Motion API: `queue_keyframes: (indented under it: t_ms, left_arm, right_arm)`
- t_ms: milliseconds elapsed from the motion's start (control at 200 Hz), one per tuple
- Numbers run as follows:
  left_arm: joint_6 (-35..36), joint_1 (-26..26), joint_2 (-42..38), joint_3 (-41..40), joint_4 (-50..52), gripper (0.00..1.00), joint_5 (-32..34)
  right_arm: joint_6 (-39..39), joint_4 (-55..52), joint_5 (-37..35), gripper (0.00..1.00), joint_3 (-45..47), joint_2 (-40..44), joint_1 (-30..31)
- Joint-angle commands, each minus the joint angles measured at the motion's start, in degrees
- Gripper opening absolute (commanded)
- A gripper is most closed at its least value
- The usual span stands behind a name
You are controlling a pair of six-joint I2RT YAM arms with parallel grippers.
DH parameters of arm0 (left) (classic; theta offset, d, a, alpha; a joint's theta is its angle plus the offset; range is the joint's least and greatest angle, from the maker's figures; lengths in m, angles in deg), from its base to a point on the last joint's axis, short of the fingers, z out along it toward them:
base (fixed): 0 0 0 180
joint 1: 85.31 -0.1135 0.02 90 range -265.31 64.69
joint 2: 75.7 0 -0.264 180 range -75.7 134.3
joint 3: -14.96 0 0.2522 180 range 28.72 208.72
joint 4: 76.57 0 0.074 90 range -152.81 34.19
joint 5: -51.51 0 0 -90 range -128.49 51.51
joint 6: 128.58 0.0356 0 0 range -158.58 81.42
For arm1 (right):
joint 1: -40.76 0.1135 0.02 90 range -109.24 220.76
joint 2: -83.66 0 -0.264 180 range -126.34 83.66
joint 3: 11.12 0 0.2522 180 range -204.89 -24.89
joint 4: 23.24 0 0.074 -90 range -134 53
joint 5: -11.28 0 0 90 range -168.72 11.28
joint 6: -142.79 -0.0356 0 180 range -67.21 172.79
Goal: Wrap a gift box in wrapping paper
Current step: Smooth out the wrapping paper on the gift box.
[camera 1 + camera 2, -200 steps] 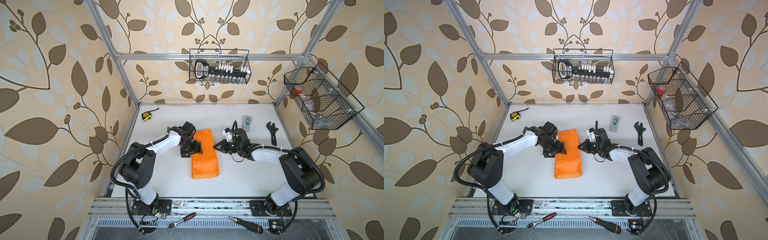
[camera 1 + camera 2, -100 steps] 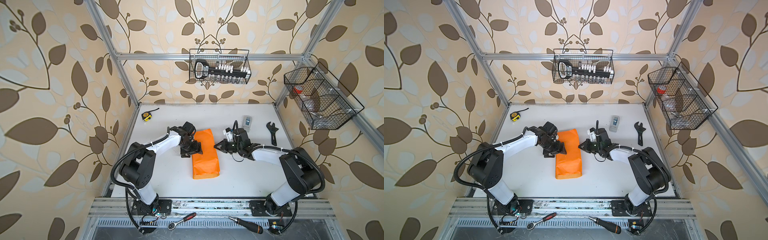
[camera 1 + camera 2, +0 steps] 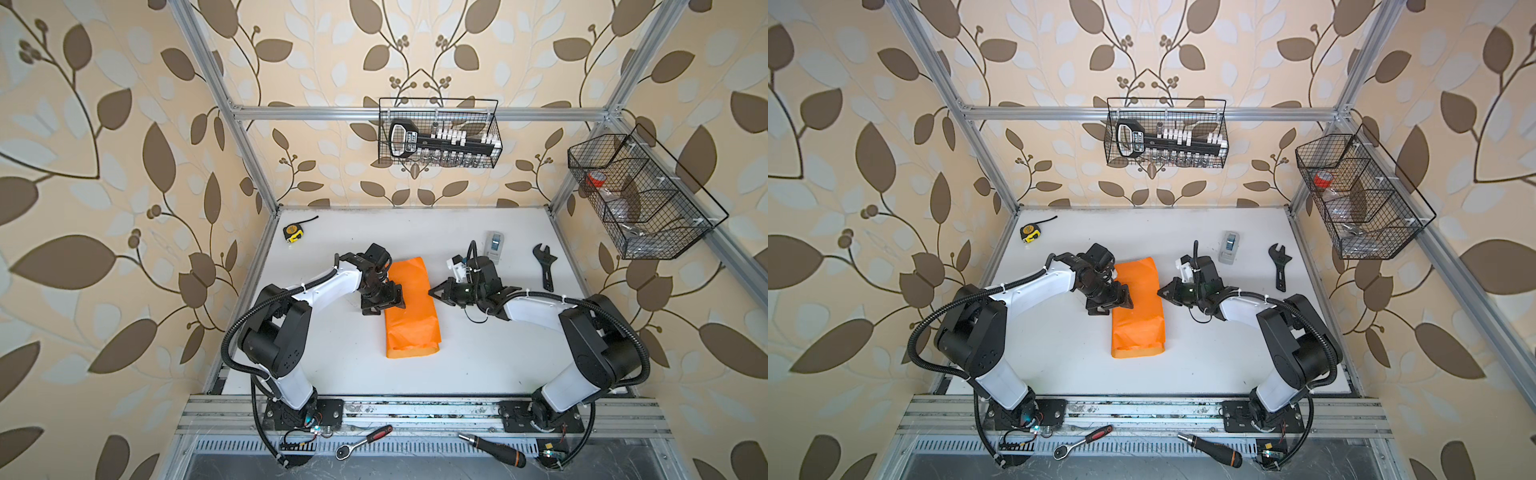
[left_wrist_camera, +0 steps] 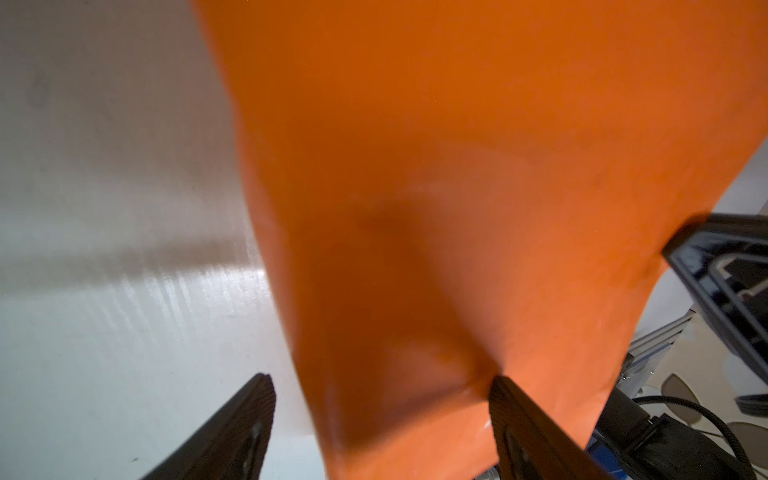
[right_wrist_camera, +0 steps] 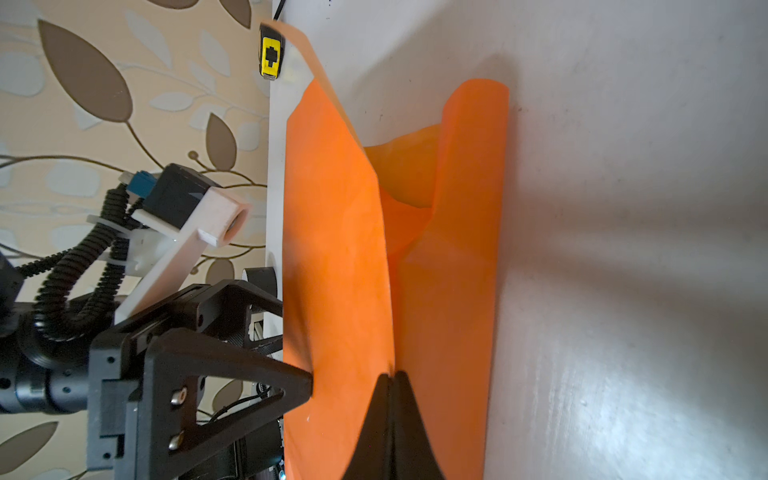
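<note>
Wrapping paper (image 3: 411,307): lay folded over, gift box unseen beneath. Left gripper (image 3: 384,305): spread, straddled paper's left edge. Right gripper (image 3: 432,291): pressed together, at paper's right edge. Nothing shifted over last second; fold judged held, ends pending.

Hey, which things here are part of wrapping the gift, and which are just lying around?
For the job: orange paper, folded into a bundle; box not visible; left hand; right hand.

Lying about: tape measure, wrench, grey dispenser, ratchet, screwdriver, back basket, side basket.
</note>
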Motion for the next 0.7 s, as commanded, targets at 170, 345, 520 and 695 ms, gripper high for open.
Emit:
queue_keyframes:
  t_ms: [170,345,520,695]
  left_arm:
    - [0.75,0.2,-1.72,1.86,0.97,0.84,0.61]
    - [0.76,0.16,-1.43,1.39,0.71,0.8,0.64]
    - [0.91,0.21,-1.07,0.77,0.52,0.75,0.72]
    - [1.06,0.2,-0.99,-0.14,0.42,0.72,0.82]
  right_arm:
    - [0.58,1.08,-0.43,0.0,1.94,-0.17,-0.33]
    - [0.52,1.34,-0.47,0.0,2.31,-0.35,-0.27]
    - [0.52,1.82,-0.12,0.0,2.4,-0.83,-0.3]
    - [0.76,0.82,-0.18,0.0,1.97,-0.33,-0.71]
